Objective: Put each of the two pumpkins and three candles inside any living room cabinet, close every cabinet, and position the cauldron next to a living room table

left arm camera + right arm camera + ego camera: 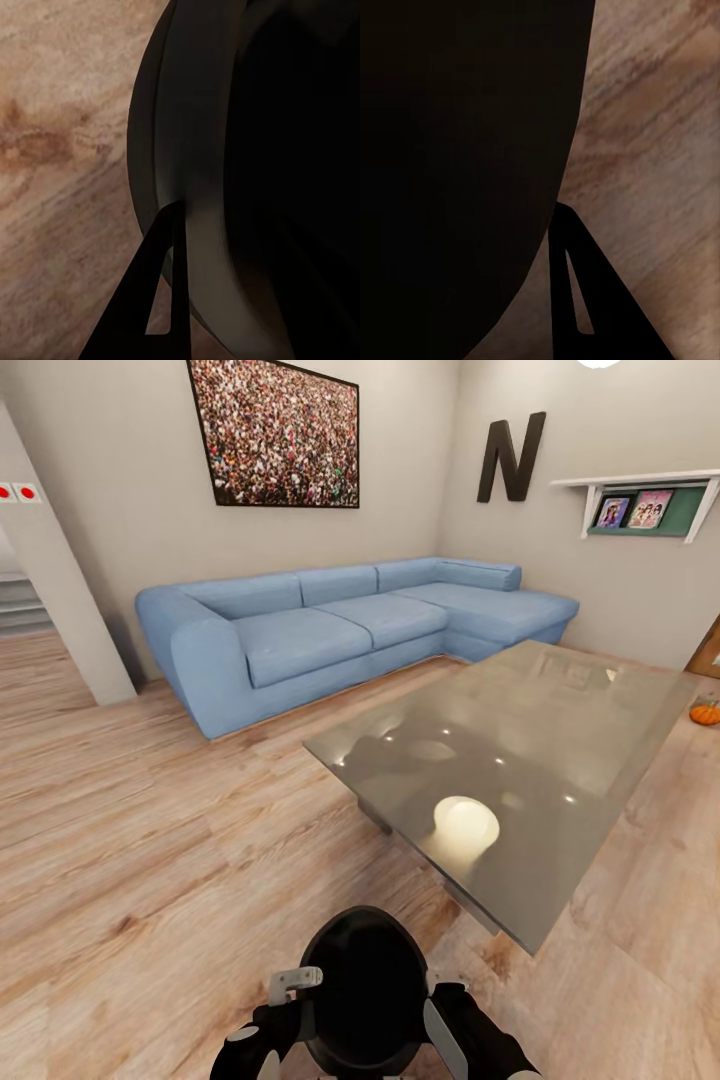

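Observation:
A black round cauldron (pixel 365 980) hangs low in front of me over the wood floor, held between both arms. My left gripper (pixel 288 990) grips its left rim, with one dark finger (pixel 154 292) outside the wall (pixel 225 150). My right gripper (pixel 442 1020) holds the right side the same way, its finger (pixel 577 292) against the black wall (pixel 457 150). The grey glossy table (pixel 560 700) stands just ahead to the right. One orange pumpkin (pixel 705 711) sits on the floor beyond the table's right side. Candles and cabinet are out of view.
A blue corner sofa (pixel 330 625) lines the far wall behind the table. A white pillar (pixel 60 600) stands at the left with open wood floor (pixel 150 840) between it and the table. A brown wooden sliver (pixel 708 650) shows at the right edge.

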